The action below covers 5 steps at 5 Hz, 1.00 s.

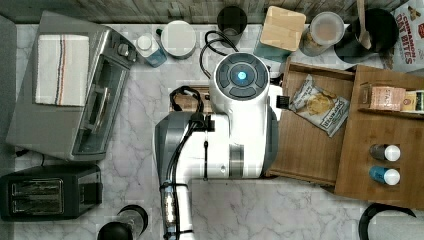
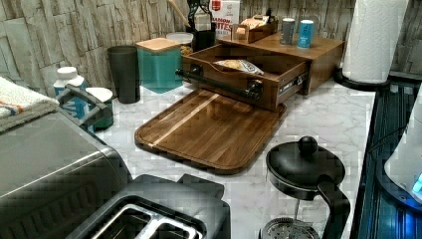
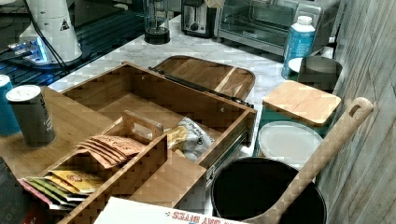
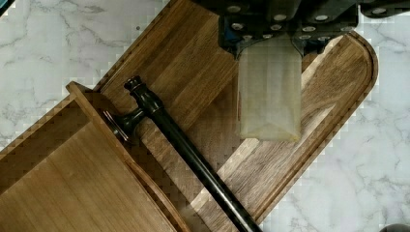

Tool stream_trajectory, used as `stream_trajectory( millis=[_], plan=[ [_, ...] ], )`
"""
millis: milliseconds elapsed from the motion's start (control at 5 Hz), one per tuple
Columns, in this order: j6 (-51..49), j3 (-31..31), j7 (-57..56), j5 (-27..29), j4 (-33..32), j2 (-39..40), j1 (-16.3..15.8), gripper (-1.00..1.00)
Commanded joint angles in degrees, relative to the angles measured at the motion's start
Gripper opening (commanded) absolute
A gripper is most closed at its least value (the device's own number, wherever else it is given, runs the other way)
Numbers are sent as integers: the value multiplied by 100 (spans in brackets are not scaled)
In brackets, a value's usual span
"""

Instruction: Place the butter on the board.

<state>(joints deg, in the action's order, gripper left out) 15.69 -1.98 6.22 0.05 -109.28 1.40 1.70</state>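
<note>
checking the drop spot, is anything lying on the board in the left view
No, the board lies bare on the counter, its whole top showing.

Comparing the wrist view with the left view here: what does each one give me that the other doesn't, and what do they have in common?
Wrist view: the butter, a pale block held by the gripper, hanging above the board.
Left view: the snack bag inside the open drawer, the French press, the toaster and the paper towel roll.
Both: the dark board on the marble counter, bare on top, and the drawer's black bar handle reaching over the board's edge.
</note>
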Motion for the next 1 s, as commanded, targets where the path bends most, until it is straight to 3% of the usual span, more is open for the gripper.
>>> stream_trajectory(
  millis=[200,600,800,1000],
  plan=[
    [1,-24,1,-1,2,-1,22,-100],
    [1547,-431,1078,136,-1370,-602,-247,-100],
    [1960,-503,1419,-214,-1663,-523,-535,-100],
    [2485,-633,1580,-339,-2105,-520,-597,-100]
  ],
)
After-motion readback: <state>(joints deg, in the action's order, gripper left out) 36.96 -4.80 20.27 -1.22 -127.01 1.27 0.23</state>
